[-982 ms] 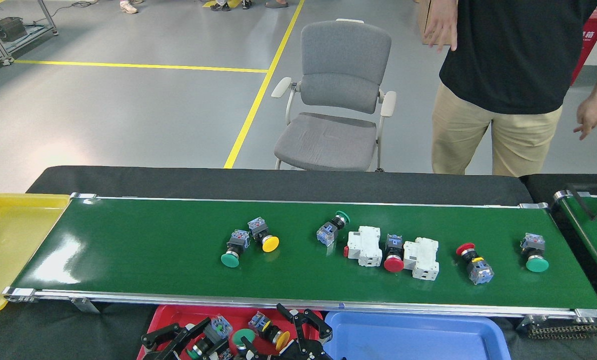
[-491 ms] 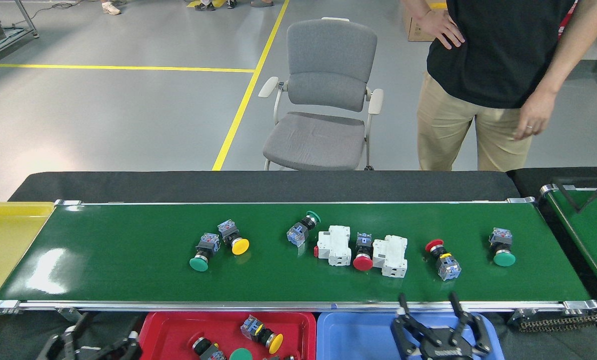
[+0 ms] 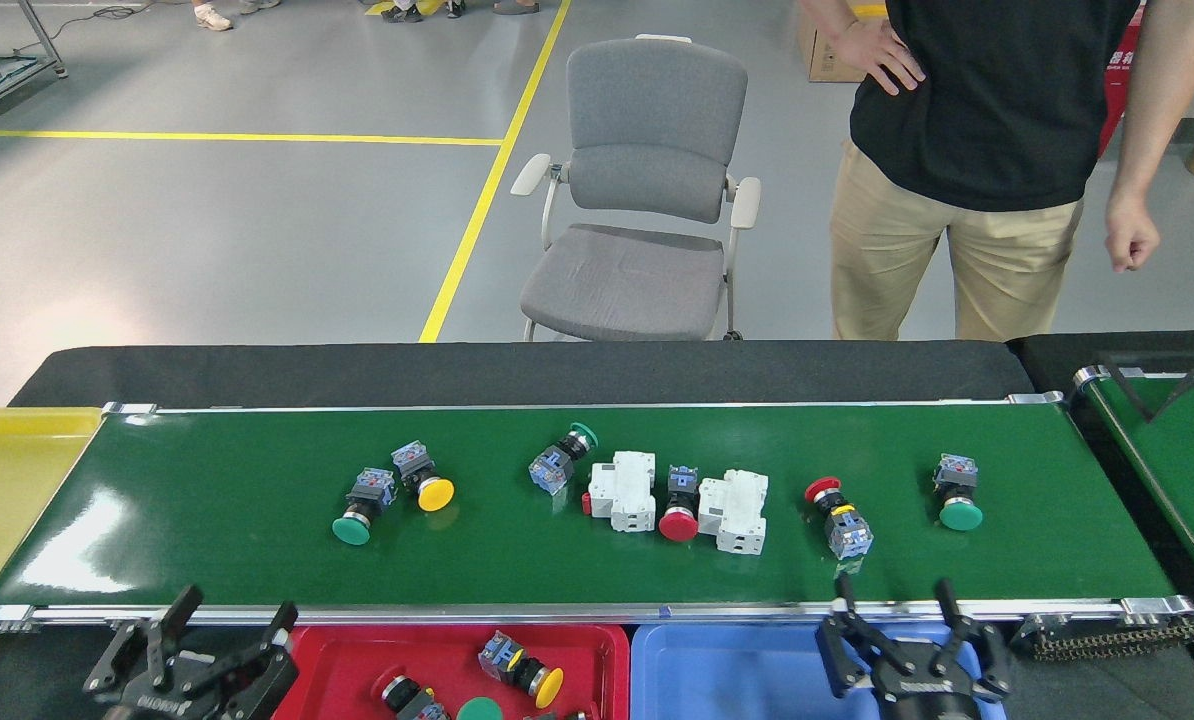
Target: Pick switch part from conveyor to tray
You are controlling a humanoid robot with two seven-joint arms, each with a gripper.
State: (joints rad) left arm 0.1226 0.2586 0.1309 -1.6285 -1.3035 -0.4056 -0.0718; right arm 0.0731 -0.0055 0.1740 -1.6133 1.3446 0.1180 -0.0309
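Hovering empty with fingers spread, the black right gripper [image 3: 895, 597] stood at the glossy dark-green conveyor's [image 3: 257, 560] near rail; the red-capped switch part [image 3: 839, 515] lay just beyond; the reach seemed pending; the black left gripper [image 3: 227, 618] was likewise spread, empty.

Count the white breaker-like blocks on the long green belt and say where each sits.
2. One white block lies mid-belt; the other white block lies just right of it, a red-capped switch between them. None seems hidden.
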